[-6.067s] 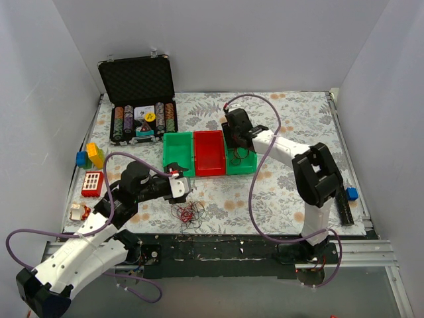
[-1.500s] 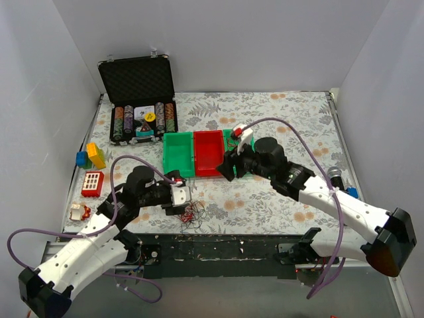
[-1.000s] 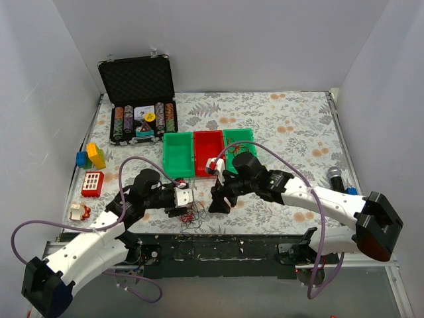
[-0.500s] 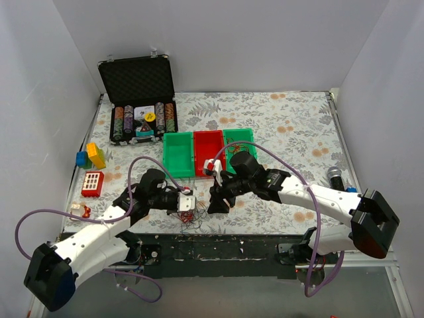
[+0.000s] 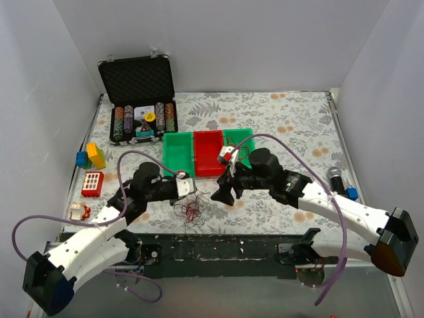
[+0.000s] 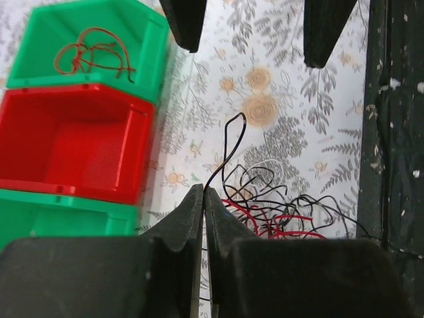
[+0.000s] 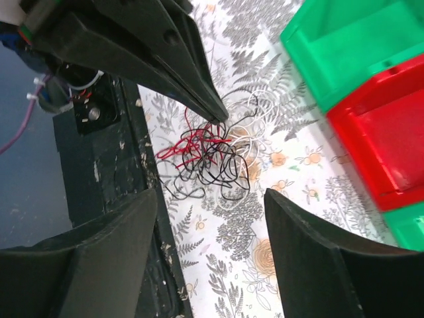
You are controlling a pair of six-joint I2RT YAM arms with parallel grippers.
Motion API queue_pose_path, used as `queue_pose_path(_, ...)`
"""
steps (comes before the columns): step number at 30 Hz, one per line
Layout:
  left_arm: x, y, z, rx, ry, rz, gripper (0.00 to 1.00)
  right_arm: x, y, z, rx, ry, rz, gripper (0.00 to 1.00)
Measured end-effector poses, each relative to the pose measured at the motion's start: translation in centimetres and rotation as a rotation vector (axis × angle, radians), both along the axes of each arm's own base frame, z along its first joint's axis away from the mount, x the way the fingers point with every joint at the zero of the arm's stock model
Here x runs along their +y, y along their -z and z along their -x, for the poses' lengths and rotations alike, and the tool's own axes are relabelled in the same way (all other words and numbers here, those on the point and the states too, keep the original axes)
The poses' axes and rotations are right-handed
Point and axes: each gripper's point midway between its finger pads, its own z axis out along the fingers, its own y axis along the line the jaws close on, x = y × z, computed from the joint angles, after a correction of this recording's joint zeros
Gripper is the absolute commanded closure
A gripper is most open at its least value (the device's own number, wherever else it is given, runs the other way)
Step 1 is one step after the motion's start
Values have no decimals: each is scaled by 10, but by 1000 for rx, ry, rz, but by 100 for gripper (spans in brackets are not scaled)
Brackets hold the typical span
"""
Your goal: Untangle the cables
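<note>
So one black strand of the cables [image 6: 258, 211] is pinched in the closed-up left pincer [image 6: 203, 197], right by the red bin [image 6: 73, 142].

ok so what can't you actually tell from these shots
- top view: how strands cross in the cables; too small
- left wrist view: the tangle's near part, behind the left tool
- right wrist view: green bin in the corner, cut off by the edge
- top view: right green bin inside, partly under the right arm
</note>
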Motion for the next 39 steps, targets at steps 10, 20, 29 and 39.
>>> queue_pose_path(10,-10,-91,-2,8,-51,196,100,-12,21,-3,26,65,-79,19)
queue_pose_path(20,-13,-99,8,60,-18,217,100,-2,-8,-19,-70,115,-240,20)
queue_pose_path(29,-15,-97,12,67,10,214,100,9,-52,-26,-151,93,-331,47)
queue_pose_path(39,-17,-95,17,80,37,217,62,22,-60,-21,-147,3,-320,99)
